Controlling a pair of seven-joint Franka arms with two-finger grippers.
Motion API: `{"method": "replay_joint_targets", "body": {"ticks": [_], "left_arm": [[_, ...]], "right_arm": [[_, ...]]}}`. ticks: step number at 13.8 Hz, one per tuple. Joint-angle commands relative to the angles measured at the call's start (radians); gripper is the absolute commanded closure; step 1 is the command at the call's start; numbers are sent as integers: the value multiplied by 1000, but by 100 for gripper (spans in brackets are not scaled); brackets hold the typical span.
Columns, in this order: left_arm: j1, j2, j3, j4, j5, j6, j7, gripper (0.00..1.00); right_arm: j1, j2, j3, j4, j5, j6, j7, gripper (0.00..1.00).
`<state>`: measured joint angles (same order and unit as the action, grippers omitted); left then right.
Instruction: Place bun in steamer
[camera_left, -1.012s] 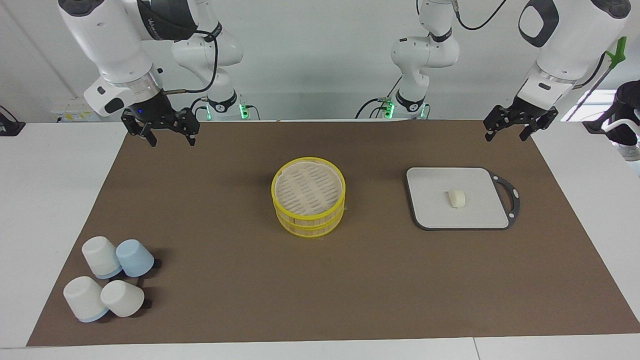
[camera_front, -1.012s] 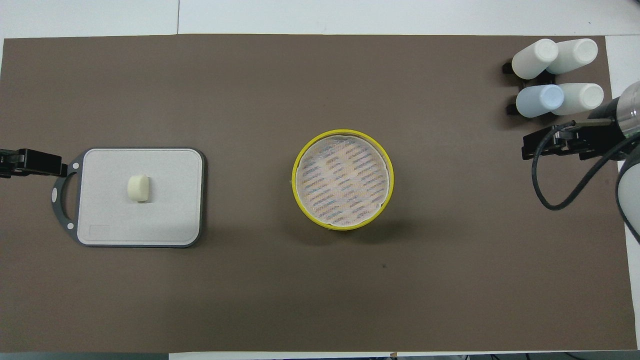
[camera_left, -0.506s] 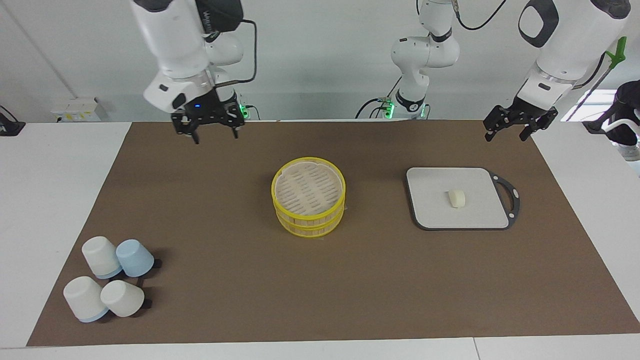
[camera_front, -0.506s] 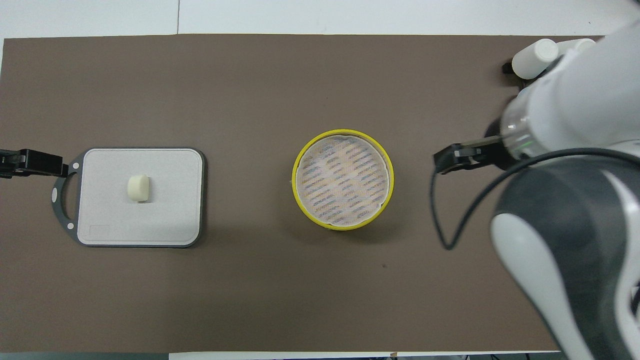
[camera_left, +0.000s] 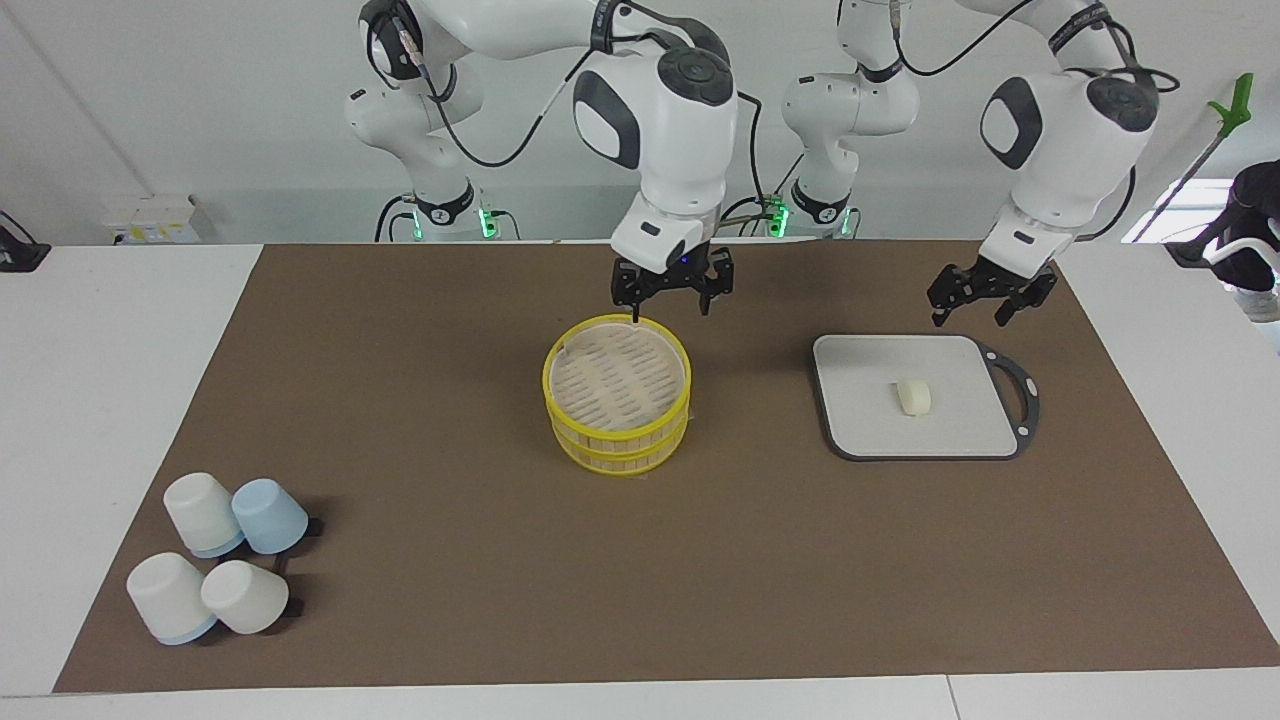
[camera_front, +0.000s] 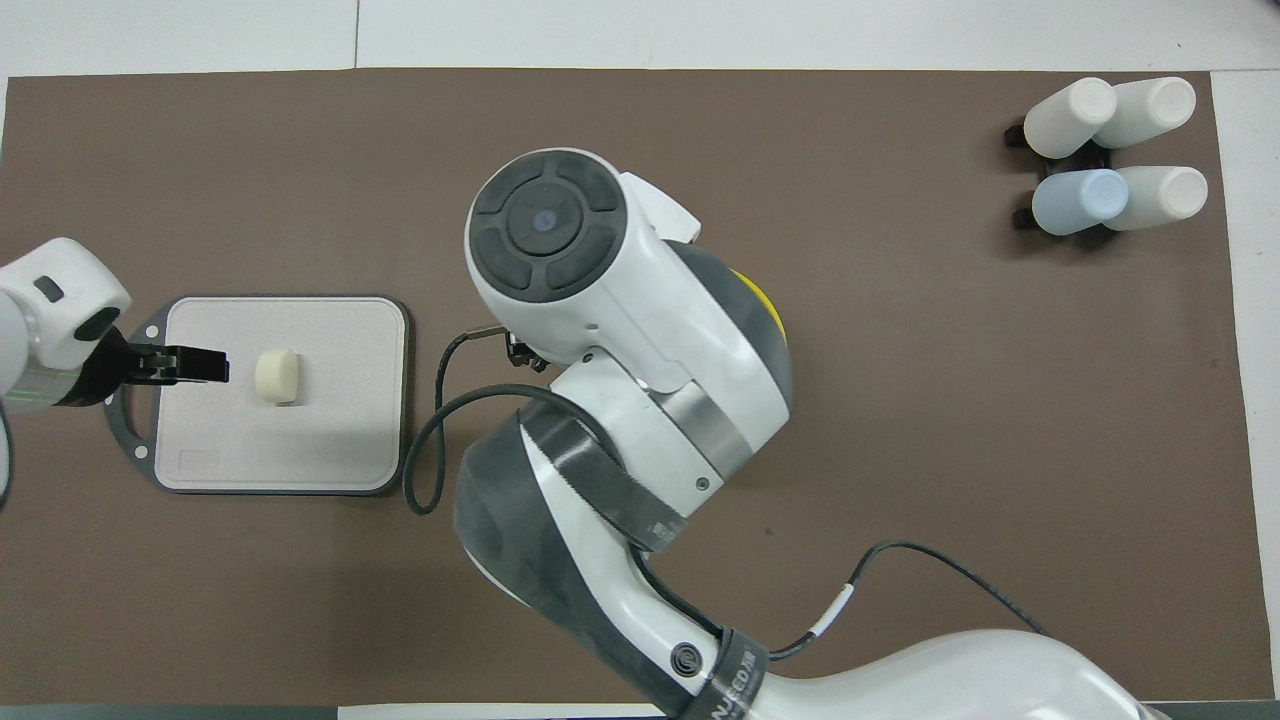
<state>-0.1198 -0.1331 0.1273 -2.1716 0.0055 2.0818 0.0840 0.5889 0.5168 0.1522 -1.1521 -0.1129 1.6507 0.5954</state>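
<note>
Over the steamer (camera_left: 617, 392) the right claw (camera_left: 671, 299) hangs apart; the left claw (camera_left: 978, 307), apart, hovers over the board (camera_left: 860, 400) near the bun (camera_left: 913, 396).

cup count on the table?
4, upturned, clustered at the right arm's end, on the mat's edge farthest from the robots: three white cups and one blue cup. None looks hidden.

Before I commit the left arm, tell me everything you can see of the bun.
The bun is a small cream-white, rounded oblong piece, smooth and dough-like, lying flat near the middle of the grey board toward the left arm's end of the table. Only the board touches it. The left hand hangs open over the board's handle end, clear of the bun. It is not yet in the steamer.
</note>
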Motion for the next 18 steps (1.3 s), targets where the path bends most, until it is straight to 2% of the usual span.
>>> {"method": "replay_joint_targets", "body": {"ticks": [1, 4, 6, 8, 9, 11, 14, 15, 18], "left_arm": [[-12, -2, 3, -180, 14, 215, -3, 0], [-26, 79, 3, -211, 14, 314, -10, 0], [-27, 127, 3, -214, 14, 378, -12, 0], [-27, 144, 2, -214, 14, 414, -12, 0], [-27, 151, 2, -214, 14, 420, -9, 0], [-27, 176, 2, -214, 14, 463, -6, 0], [-29, 194, 0, -206, 14, 480, -4, 5], [-30, 196, 0, -208, 14, 480, -1, 11], [-40, 198, 0, -203, 14, 477, -4, 56]], "right_arm": [[15, 29, 3, -56, -53, 102, 6, 0], [-17, -35, 6, -269, -31, 294, 0, 0], [-20, -46, 6, -311, 12, 345, 0, 0], [-15, -73, 6, -383, 15, 388, 0, 0], [-9, -89, 6, -417, 15, 406, 4, 5], [-9, -101, 6, -452, 15, 426, 3, 36], [-11, -112, 7, -488, 15, 471, 0, 63], [-11, -113, 7, -495, 15, 480, 0, 72], [-11, -113, 7, -497, 16, 488, 0, 98]]}}
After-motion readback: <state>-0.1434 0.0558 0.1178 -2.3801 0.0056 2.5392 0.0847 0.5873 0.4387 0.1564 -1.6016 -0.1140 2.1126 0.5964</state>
